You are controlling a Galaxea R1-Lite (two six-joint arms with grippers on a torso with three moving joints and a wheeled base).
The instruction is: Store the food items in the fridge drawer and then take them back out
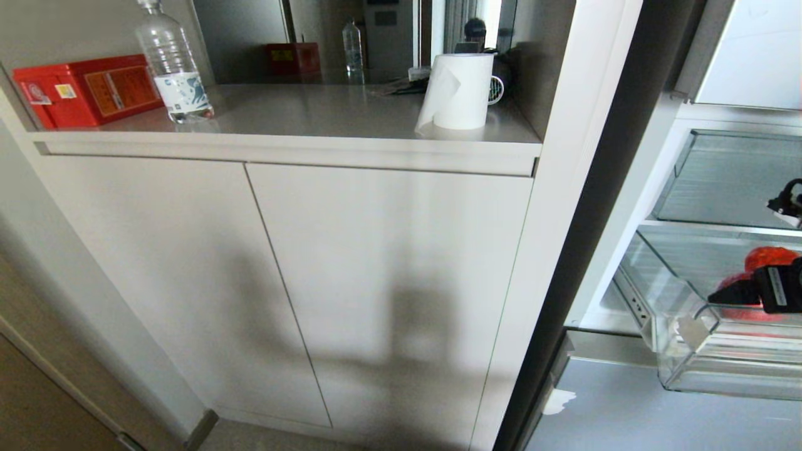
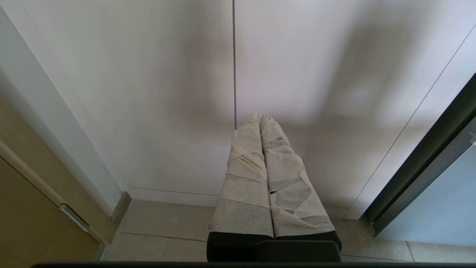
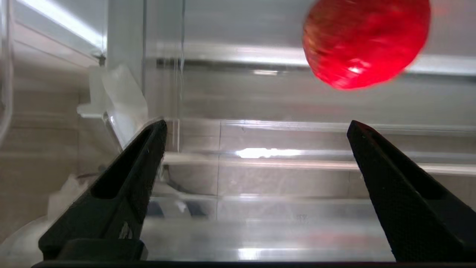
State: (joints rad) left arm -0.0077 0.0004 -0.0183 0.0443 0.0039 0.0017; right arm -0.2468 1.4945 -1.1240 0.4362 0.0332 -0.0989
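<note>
A pale cabinet (image 1: 282, 282) with two plain doors fills most of my head view, its countertop (image 1: 326, 113) carrying a red box (image 1: 88, 88), a clear water bottle (image 1: 172, 62) and a white paper roll (image 1: 457, 91). A tan tiled floor (image 2: 163, 230) runs along the cabinet's foot. At the far right the fridge stands open, with a clear upper bin (image 1: 727, 178) above the pulled-out clear drawer (image 1: 683, 351).

My right claw (image 3: 256, 128) hangs over that drawer with its two black fingers (image 3: 126, 178) spread wide and nothing between them. In the right wrist view a glossy red fruit (image 3: 366, 41) lies inside the drawer, beyond the fingertips and off toward one finger, apart from both. From the head view my right claw (image 1: 761, 289) shows as a black shape at the picture's right edge, in front of the fruit; an orange-red fruit (image 1: 770, 257) peeks out just above it, and more red shows below the fingers.

My left claw (image 2: 260, 119) points straight ahead at the cabinet doors, away from the fridge, its cloth-wrapped fingers (image 2: 245, 178) pressed together and holding nothing.
</note>
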